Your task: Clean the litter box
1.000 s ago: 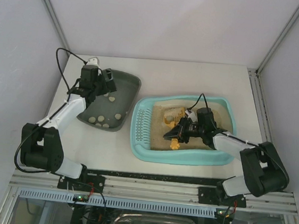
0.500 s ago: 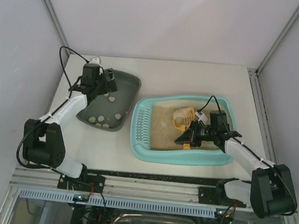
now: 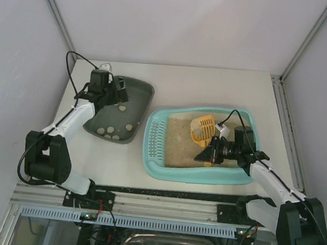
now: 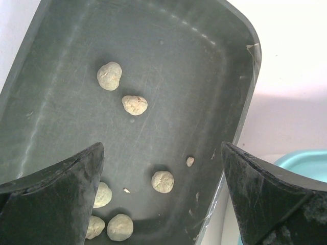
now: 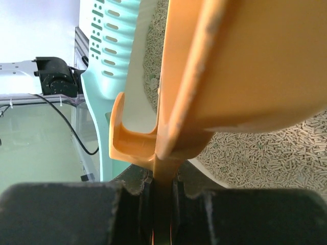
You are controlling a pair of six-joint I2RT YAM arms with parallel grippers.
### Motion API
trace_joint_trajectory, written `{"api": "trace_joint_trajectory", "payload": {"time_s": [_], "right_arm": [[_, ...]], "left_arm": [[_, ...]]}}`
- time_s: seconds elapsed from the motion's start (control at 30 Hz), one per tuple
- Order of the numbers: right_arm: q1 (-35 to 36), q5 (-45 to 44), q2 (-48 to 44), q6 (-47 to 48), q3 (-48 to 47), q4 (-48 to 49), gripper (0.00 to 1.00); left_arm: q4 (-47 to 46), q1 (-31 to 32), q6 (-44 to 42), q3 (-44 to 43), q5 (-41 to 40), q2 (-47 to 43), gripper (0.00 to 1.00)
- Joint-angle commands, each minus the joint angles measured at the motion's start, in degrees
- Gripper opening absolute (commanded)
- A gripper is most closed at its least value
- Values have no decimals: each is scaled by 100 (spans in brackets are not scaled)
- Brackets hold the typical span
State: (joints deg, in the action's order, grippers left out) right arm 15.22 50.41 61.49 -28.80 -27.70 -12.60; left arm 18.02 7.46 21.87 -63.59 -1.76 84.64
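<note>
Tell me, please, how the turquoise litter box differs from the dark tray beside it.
The litter box is light turquoise; the tray is dark grey-green. The litter box is the larger and has a slotted grate at one end; the tray's walls are plain. The litter box holds beige litter and an orange scoop; the tray holds only a few pale clumps. Both are rounded rectangular trays on the table.
</note>
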Motion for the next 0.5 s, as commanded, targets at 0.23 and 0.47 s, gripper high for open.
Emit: {"api": "trace_joint_trajectory", "payload": {"time_s": [0.23,0.47], "right_arm": [[-33,407,-201,745,12,484,0],[237,133,-282,1424,-174,366,0]], "left_arm": [[-50,-18,-295,102,-126,-674,100],[12,-22,-322,206,-211,-833,100]]}}
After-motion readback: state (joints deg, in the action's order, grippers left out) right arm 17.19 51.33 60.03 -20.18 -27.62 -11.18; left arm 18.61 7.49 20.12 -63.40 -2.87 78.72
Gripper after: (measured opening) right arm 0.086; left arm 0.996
